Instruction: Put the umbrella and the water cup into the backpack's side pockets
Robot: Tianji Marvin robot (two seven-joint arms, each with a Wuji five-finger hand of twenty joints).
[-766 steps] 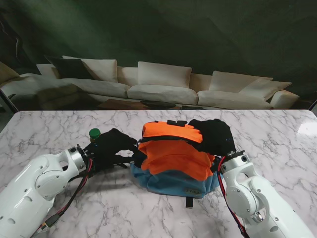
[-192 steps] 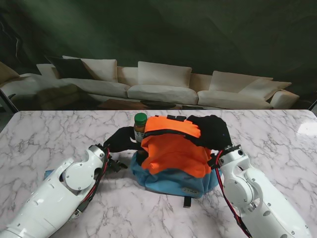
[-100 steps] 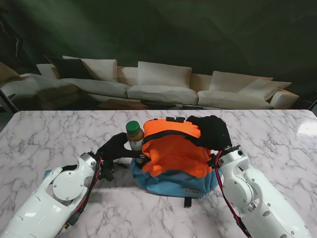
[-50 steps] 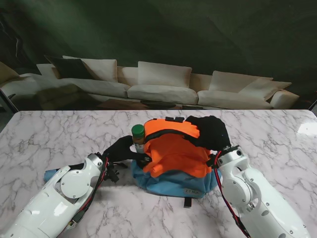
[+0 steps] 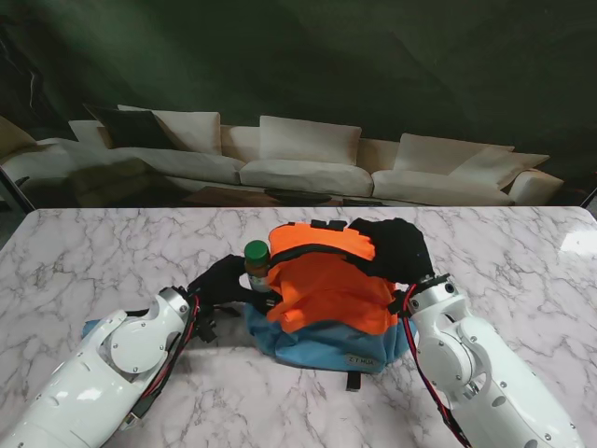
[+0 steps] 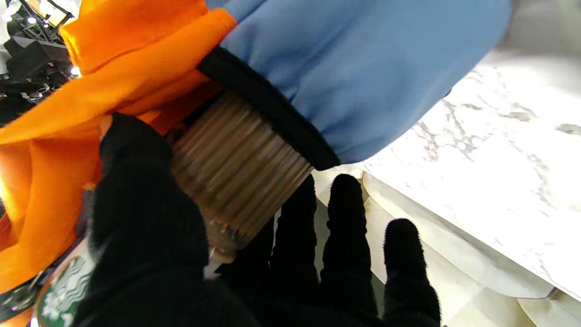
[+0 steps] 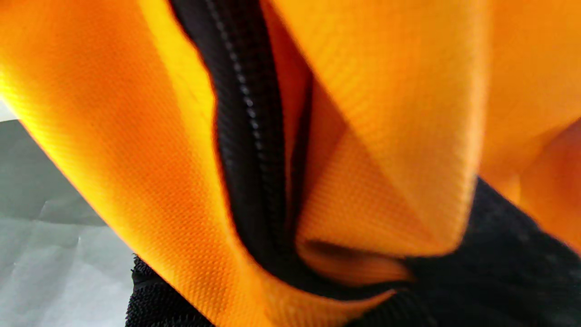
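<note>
Gripping the water cup point(image 6: 236, 168) with its base already inside the backpack point(image 5: 326, 289)'s blue side pocket point(image 6: 363, 68), the left hand point(image 5: 222, 280) feeds it in, while the right hand point(image 5: 396, 247) clamps the orange top to steady it.

Our two arms were glossy white rounded shells, each ending in a silver wrist ring behind the fingers. Red and black cables ran along them. Our left hand point(image 5: 221, 279) and right hand point(image 5: 399, 248) wore black knit gloves.
</note>
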